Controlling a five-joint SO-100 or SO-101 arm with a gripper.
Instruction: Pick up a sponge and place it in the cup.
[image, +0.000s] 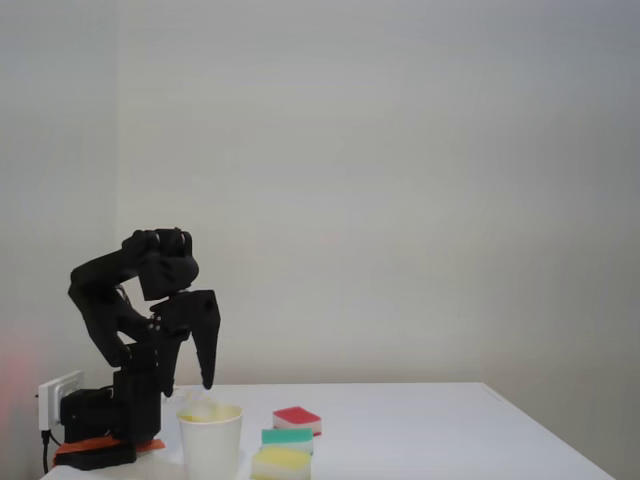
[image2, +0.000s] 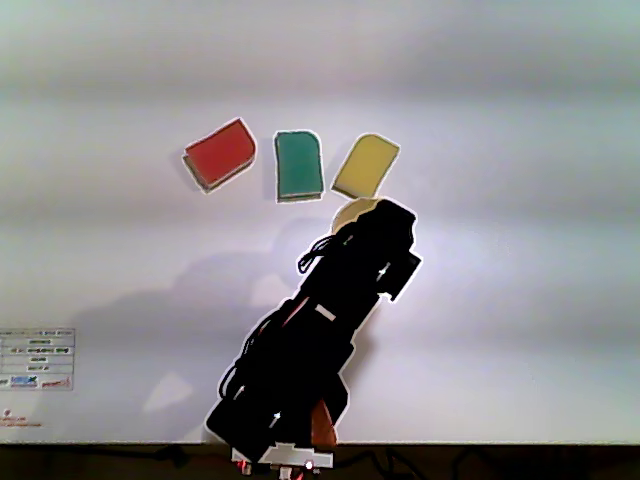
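One pale sponge (image: 199, 411) resting inside cup (image: 211, 441), poking just above rim, under parted, empty jaws of gripper (image: 190, 372). Could tip the cup if the arm dips or swings low. Three spare sponges (image: 288, 438) beside. Label sheet (image2: 36, 360) on surface (image: 450, 440), writing unreadable.

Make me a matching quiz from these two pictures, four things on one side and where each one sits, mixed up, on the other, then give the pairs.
Things:
1. red-topped sponge
2. green-topped sponge
3. yellow-topped sponge
4. cup

Places:
A. middle of the sponge row in the other view
B. directly under the gripper in the fixed view
C. left end of the row in the other view
D. right end of the row in the other view

Pairs: 1-C, 2-A, 3-D, 4-B
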